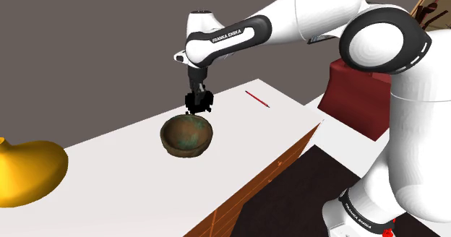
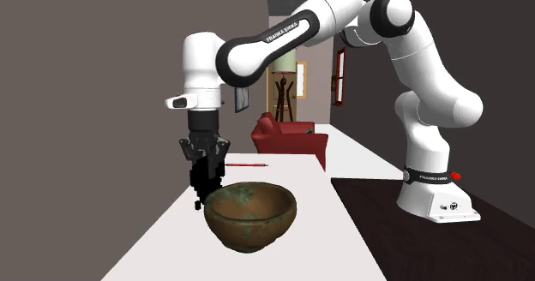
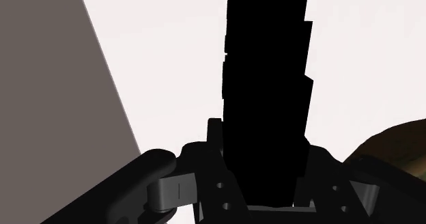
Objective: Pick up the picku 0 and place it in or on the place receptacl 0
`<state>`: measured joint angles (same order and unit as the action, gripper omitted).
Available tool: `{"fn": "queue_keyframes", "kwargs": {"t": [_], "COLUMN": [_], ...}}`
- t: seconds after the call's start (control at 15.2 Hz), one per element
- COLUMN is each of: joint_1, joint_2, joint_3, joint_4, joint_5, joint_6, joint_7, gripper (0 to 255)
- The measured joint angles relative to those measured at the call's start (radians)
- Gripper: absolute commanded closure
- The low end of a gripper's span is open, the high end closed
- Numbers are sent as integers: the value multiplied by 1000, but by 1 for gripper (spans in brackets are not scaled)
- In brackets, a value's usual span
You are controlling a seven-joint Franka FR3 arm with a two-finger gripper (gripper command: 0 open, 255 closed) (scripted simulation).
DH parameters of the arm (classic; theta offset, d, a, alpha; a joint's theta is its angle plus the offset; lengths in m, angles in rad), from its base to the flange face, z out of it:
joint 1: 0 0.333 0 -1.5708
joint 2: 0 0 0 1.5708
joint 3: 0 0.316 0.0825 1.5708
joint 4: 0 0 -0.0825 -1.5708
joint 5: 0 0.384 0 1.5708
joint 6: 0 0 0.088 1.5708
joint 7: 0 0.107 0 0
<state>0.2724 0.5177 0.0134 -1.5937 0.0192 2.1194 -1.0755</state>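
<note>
I have the block [image 2: 207, 185] in the gripper [image 2: 204, 161]. It is a tall, pure black, stepped column hanging straight down out of the hand. The fingers look clamped on its upper end, though black on black hides the exact contact line. In the wrist view it runs up the middle, away from the hand.

I judge it rigid, with flat faces that give the pads a square seat. Nothing suggests it is fragile. Its weight I can't read, but it hangs plumb, with no sag or twist. Gripped high, with so much length below, it could pivot if the lower end knocks anything, so I'd want the clamp kept firm across the flat sides.

The block hangs just beside the bowl [image 2: 250, 228], outside the rim. It is at the rim's far edge in the shoulder view and its left edge in the second exterior view, where its lower end reaches below rim height. The bowl is brown mottled with green, round and deep. To get inside, I judge the block must rise above the rim and then cross toward the bowl's middle.
</note>
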Motion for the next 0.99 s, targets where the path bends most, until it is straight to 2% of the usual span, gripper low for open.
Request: {"fn": "queue_keyframes", "kwargs": {"t": [0.99], "joint_1": [-1], "joint_2": [-68], "joint_3": [0], "joint_4": [101], "joint_5": [0], "joint_6": [-169], "joint_7": [2], "gripper": [255]}}
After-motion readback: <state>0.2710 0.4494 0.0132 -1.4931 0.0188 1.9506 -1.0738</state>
